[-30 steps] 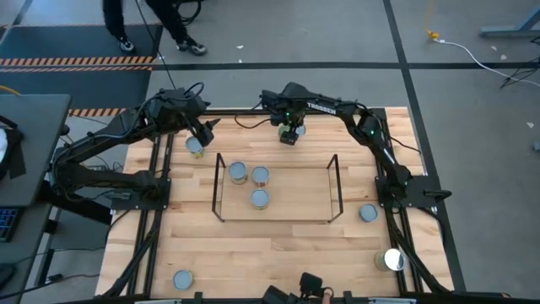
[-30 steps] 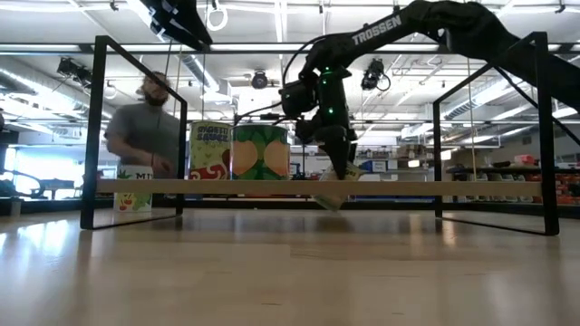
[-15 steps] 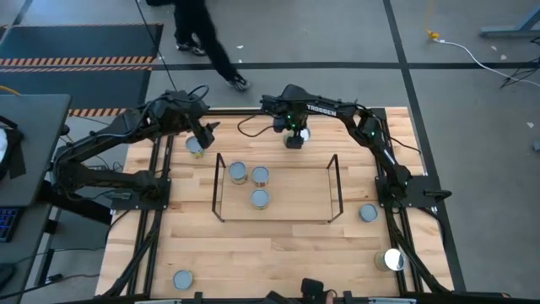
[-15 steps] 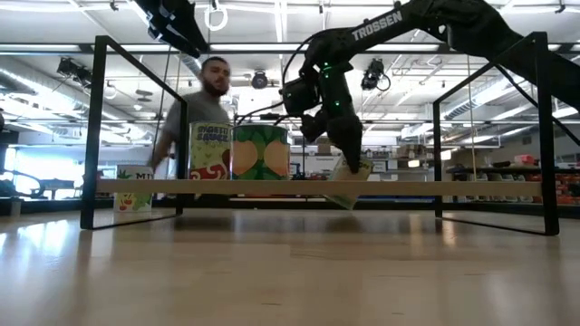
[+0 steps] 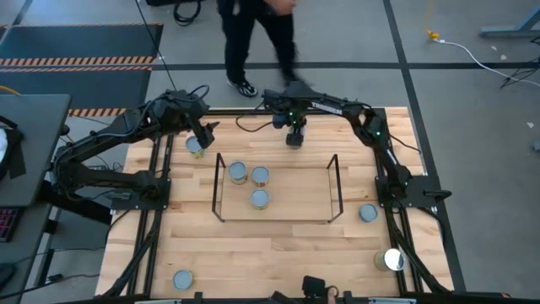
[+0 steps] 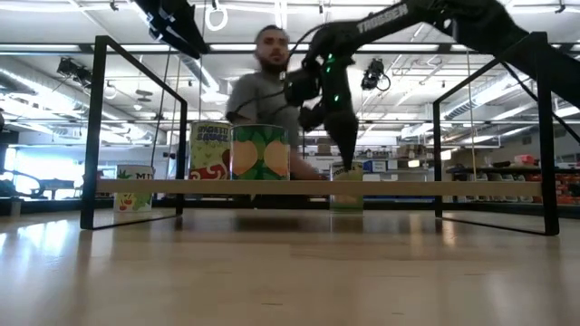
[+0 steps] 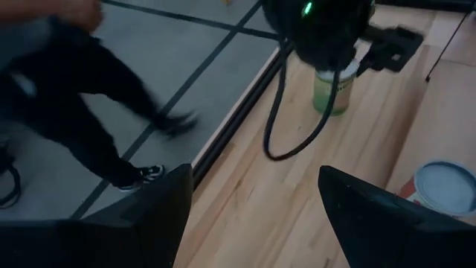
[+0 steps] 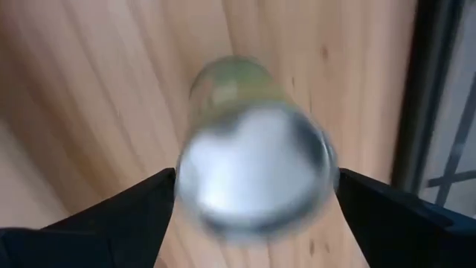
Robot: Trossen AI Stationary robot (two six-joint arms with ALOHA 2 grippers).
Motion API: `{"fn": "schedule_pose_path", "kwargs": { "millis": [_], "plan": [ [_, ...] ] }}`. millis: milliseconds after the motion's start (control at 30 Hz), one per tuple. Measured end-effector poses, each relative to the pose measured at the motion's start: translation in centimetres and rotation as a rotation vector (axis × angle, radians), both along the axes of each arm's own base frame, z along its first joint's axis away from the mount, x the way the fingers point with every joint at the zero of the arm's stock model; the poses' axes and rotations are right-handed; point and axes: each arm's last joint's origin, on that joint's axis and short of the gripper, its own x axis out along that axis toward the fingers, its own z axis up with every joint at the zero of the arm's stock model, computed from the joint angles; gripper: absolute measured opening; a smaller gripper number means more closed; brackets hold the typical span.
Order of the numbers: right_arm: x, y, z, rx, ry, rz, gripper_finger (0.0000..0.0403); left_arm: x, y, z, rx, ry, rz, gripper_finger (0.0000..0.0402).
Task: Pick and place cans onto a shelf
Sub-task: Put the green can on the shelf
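Observation:
My right gripper (image 5: 294, 140) is at the table's far edge, open around a green can (image 6: 347, 189) that stands upright beyond the shelf; the can also shows in the right wrist view (image 8: 253, 175) and the left wrist view (image 7: 332, 91). The shelf (image 5: 274, 220), a dark rod rack, holds three cans (image 5: 238, 172) (image 5: 261, 176) (image 5: 260, 198). My left gripper (image 5: 203, 135) hangs open and empty at the far left, above another can (image 5: 195, 146). My right gripper has the green can loose between its two open fingers (image 8: 152, 201), at the sides of its top end (image 8: 186, 186). The fingers come from above, pointing down. The can is upright below them, its bottom at the table top (image 6: 347, 208).
Loose cans stand at the right (image 5: 368, 213), near right (image 5: 393, 259) and near left (image 5: 182, 279). A grey-topped can (image 7: 445, 186) shows in the left wrist view. A person (image 5: 253, 34) walks just beyond the table's far edge. The black outer frame (image 6: 95, 136) rings the table.
My right gripper has tipped the green can from tilted to upright and shifted it slightly toward the table's right edge. The person has walked rightward behind the table. My left arm has kept still.

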Motion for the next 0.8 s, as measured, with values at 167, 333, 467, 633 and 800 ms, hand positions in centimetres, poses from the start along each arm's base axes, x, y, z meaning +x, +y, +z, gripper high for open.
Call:
{"fn": "schedule_pose_path", "kwargs": {
  "millis": [167, 333, 467, 633, 800],
  "plan": [
    [-2.3, -0.7, 4.7, -0.074, -0.123, -0.051, 0.0361, 0.2, 0.1, 0.4, 0.047, -0.017, -0.026, 0.0295],
    [-4.8, -3.6, 8.4, -0.275, -0.288, -0.212, 0.035, 0.5, 0.1, 0.7, 0.059, -0.054, -0.05, 0.0295],
    [-7.2, -6.5, 8.7, -0.412, -0.22, -0.342, 0.0348, 0.5, 0.0, 0.7, 0.03, -0.069, -0.092, 0.0295],
    [-8.9, -9.0, 5.9, -0.366, -0.101, -0.405, 0.0348, 0.5, -0.1, 0.5, 0.01, -0.06, -0.106, 0.0295],
    [-9.3, -9.1, 2.4, -0.209, -0.1, -0.406, 0.0348, 0.5, -0.1, 0.5, 0.01, -0.06, -0.107, 0.0295]
  ]
}}
